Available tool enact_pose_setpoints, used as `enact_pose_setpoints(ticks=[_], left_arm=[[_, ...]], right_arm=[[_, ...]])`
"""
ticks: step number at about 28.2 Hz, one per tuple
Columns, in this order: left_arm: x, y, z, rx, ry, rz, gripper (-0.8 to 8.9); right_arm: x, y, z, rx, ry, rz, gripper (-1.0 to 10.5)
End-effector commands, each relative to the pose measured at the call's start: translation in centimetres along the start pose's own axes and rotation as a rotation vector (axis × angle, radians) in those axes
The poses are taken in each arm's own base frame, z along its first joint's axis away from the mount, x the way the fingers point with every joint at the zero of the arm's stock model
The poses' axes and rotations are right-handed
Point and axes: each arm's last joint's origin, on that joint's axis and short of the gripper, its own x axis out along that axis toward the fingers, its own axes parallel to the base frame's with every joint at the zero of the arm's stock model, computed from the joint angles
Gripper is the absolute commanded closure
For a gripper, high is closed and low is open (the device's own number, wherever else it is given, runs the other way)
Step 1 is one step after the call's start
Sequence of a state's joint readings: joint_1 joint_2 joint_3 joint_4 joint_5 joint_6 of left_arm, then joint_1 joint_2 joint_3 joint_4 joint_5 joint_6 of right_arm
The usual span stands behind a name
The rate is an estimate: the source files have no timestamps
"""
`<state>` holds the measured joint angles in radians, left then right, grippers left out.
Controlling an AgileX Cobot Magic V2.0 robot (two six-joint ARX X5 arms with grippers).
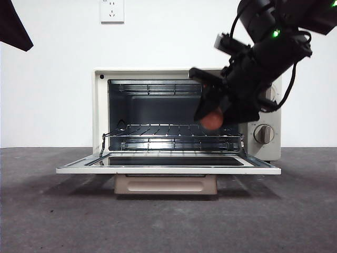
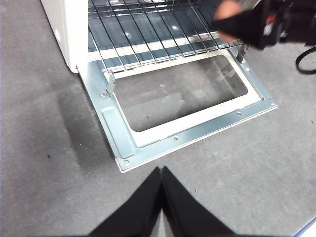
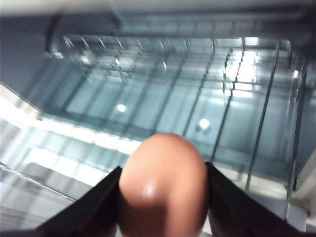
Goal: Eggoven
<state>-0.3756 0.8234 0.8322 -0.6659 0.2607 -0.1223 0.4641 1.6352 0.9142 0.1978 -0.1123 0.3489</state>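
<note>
The egg [image 3: 163,185], smooth and reddish-brown, is seen clamped between the two black jaws of the right claw [image 3: 163,197], one jaw pressed against each side of it. In the front view the same egg [image 1: 212,120] is held at the right side of the open mouth of the oven [image 1: 100,113], just above the wire rack [image 1: 158,130] and not touching it as far as can be told. The right claw [image 1: 213,113] is carried by a dark arm that enters from the upper right corner and slants down to the left, covering part of the oven's right panel; one grey knob [image 1: 264,134] is seen below the arm. The oven door [image 1: 168,167] is folded down flat toward the near side, its glass pane framed in pale metal, and a cream tray handle [image 1: 165,184] is seen beneath it. The oven stands on the grey table [image 1: 52,211] before a white wall with a socket [image 1: 111,10].

The left claw [image 2: 161,173] is held over the table near the front edge of the lowered door, well apart from the egg, with its jaws together and nothing between them
</note>
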Motion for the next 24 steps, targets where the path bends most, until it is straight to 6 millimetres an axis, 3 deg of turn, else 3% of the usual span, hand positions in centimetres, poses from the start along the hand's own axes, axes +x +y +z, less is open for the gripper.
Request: enact_pose_setpoints(ticks=[1,7,12,24], left_arm=[[-0.03,-0.11,0.23,-0.001,-0.007,-0.006,8.07],[-0.03,-0.11,0.24,-0.001,-0.009,-0.006,8.07],[-0.03,-0.11,0.24,-0.001,-0.008,-0.006,8.07],[-0.03,-0.11,0.19,-0.002,-0.004,-0.006,8.07]], right_arm=[[0.63,0.18,0.03,0.005,-0.003,0.0,9.4],[0.64,0.16,0.02,0.003,-0.002,-0.003,9.4],[0.68,0.56,-0.12,0.0,0.002,0.007,7.2],[0.67,0.55,-0.13,0.001,0.003,0.007,6.5]])
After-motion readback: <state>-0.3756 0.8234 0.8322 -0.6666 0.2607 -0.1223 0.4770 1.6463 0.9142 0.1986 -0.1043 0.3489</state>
